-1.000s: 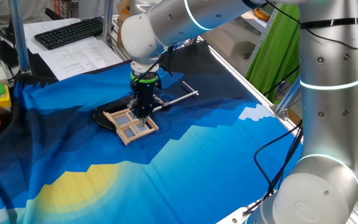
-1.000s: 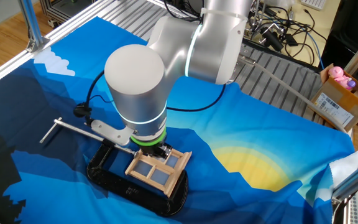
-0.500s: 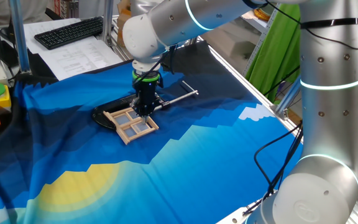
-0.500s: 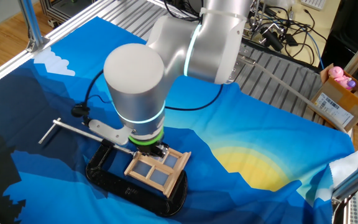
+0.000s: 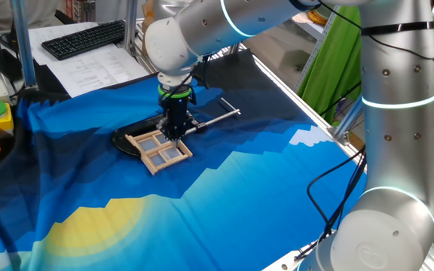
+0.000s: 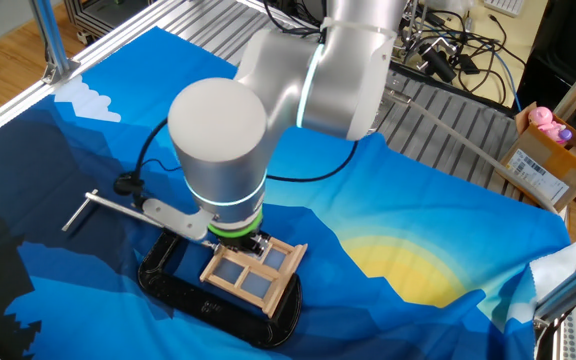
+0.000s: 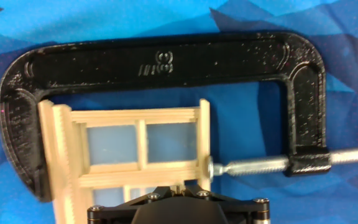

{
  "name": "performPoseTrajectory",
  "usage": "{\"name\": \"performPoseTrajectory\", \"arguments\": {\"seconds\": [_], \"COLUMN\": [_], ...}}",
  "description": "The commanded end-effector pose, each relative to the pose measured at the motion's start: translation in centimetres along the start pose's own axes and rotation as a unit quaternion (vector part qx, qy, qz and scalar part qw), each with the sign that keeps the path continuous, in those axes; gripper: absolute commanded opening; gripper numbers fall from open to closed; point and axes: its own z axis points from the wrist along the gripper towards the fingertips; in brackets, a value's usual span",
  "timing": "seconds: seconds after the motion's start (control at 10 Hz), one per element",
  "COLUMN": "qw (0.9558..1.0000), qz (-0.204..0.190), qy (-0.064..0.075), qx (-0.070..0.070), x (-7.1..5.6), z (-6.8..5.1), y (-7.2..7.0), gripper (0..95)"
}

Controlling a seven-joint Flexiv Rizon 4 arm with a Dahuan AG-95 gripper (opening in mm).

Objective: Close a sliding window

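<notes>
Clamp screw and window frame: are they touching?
Touching. The hand view shows the clamp screw's tip pressed against the right side of the window frame, with no gap between them.

1. Sliding window (image 5: 160, 150): small light-wood frame with crossbars splitting it into panes, lying flat on the blue cloth directly under me.
2. It sits inside a black C-shaped clamp (reads as an oval base from the fixed views), whose threaded metal screw presses against one side of the frame.
3. Screw rod runs out past the clamp arm and ends in a crossbar handle.
4. My hand view cuts off the lower panes, so sash position unclear.
</notes>
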Motion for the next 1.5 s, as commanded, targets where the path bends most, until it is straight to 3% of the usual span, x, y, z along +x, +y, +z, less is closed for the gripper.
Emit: {"name": "performPoseTrajectory", "arguments": {"seconds": [0.1, 0.8, 1.5], "qw": [0.9995, 0.9992, 0.9994], "qz": [0.008, 0.017, 0.015], "qy": [0.016, 0.014, 0.010], "qx": [-0.026, -0.034, -0.030], "x": [0.0, 1.2, 1.1], "z": [0.1, 0.8, 0.9], "y": [0.3, 1.6, 1.3], "gripper": [0.0, 0.0, 0.0]}}
